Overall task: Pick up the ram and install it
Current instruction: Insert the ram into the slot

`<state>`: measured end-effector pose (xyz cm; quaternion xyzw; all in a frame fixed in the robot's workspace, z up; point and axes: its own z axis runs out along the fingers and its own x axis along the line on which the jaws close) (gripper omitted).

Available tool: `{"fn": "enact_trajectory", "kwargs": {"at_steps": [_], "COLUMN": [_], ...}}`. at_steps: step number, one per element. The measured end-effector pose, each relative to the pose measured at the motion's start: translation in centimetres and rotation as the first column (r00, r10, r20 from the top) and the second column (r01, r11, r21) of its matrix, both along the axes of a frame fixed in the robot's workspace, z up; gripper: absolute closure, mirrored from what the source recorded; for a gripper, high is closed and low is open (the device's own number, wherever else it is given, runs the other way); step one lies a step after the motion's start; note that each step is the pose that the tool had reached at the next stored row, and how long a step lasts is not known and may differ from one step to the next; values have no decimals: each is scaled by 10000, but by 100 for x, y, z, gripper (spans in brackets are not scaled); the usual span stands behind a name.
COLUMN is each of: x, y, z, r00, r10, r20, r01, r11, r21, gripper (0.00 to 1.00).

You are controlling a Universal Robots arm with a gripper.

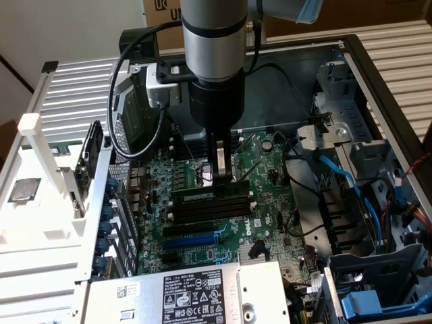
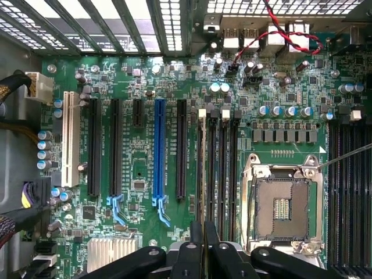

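Observation:
The ram (image 1: pixel 206 192) is a dark stick with a pale label, standing on edge in line with the black memory slots (image 1: pixel 202 209) on the motherboard. My gripper (image 1: pixel 223 177) comes straight down from above and is shut on the ram's upper edge, right of its middle. In the wrist view the ram (image 2: pixel 201 174) shows edge-on as a thin line running away from my gripper (image 2: pixel 203 235), along the memory slots (image 2: pixel 224 174) on the side nearest the expansion slots. Whether it is pressed fully into a slot I cannot tell.
The open computer case surrounds the board. A blue expansion slot (image 1: pixel 196 238) (image 2: pixel 160 151) lies beside the memory slots. The open CPU socket (image 2: pixel 283 206) lies on their other side. The power supply (image 1: pixel 189 293) sits at the front. Blue cables (image 1: pixel 344 182) and drive bays crowd the exterior view's right.

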<state>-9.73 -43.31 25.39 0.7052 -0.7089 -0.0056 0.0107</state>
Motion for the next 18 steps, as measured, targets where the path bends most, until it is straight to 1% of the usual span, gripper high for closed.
{"fn": "enact_trajectory", "kwargs": {"at_steps": [2, 5, 7, 8, 11, 12, 18], "x": [2, 2, 3, 5, 6, 8, 9], "y": [4, 18, 18, 19, 41, 44, 38], "z": [-3, -5, -7, -11, -18, -19, -27], "r00": [10000, 10000, 10000, 10000, 10000, 10000, 9999], "r10": [3, 14, 27, 43, 62, 71, 146], "r20": [1, 1, 1, 0, -1, 0, 0], "r01": [-3, -14, -27, -43, -62, -71, -146], "r11": [10000, 10000, 10000, 10000, 9998, 9998, 9997], "r21": [0, -20, -34, -73, -162, -178, -181], "gripper": [87, 87, 87, 87, 87, 87, 87]}}
